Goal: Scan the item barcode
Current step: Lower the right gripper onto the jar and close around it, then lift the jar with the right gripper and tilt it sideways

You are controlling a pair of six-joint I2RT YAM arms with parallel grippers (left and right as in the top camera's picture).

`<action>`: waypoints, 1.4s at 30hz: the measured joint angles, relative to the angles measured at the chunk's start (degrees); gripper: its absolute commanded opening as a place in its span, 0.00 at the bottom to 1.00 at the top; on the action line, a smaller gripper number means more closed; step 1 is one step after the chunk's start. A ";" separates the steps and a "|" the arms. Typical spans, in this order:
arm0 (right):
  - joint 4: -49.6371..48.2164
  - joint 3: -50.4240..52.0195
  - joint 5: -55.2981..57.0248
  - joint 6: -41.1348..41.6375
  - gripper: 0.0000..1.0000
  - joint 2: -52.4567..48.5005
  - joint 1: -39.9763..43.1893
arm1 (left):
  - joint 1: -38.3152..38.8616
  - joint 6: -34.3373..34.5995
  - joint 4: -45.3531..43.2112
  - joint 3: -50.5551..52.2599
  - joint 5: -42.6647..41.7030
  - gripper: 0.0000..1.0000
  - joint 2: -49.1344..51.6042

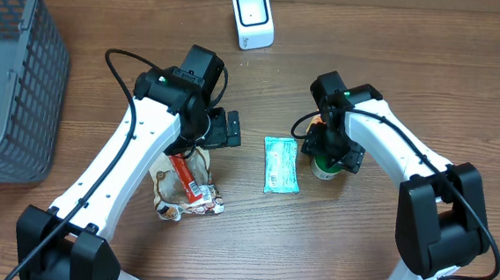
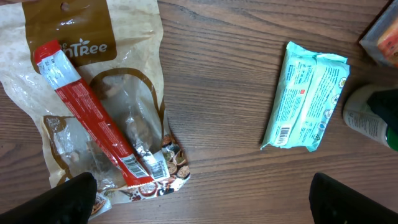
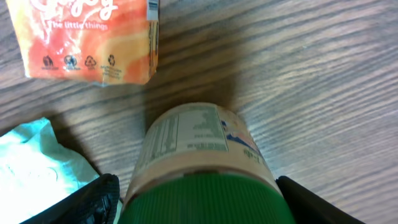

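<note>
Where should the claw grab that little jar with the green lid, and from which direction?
Probably around the green lid, from straight above. The jar stands upright on the table, so its round top offers two opposite sides for the right claw to squeeze, while lower down the teal packet lies close beside it.

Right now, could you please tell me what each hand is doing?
Left hand: open, holding nothing.
Right hand: either side of the bottle; whether it grips cannot be told.

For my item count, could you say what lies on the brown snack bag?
A red stick packet lies diagonally across the bag; anything beneath the bag is hidden.
</note>
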State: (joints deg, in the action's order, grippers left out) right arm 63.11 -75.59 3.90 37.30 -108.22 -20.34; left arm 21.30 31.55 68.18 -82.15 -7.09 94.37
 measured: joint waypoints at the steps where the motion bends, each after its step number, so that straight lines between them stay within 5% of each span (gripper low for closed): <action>1: -0.87 0.74 0.02 0.02 0.81 0.00 0.02 | 0.00 0.00 0.00 0.00 0.00 1.00 0.00; 9: -2.62 3.41 -0.04 0.09 0.74 0.00 0.02 | 0.00 0.00 0.00 0.00 0.00 1.00 0.00; 17: -2.67 3.39 -0.11 0.20 0.45 0.00 0.07 | 0.00 0.00 0.00 0.00 0.00 1.00 0.00; 26: -1.97 3.39 -2.45 0.24 0.38 0.07 0.09 | 0.00 0.00 0.00 0.00 0.00 1.00 0.00; 31: 0.55 3.39 -5.01 0.20 0.26 1.11 0.09 | 0.00 0.00 0.00 0.00 0.00 1.00 0.00; 42: 0.26 2.47 -23.23 0.22 0.04 9.01 0.09 | 0.00 0.00 0.00 0.00 0.00 1.00 0.00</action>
State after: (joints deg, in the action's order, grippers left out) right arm 63.37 -73.12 -19.33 37.52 -99.22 -20.25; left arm 21.30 31.55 68.18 -82.15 -7.09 94.37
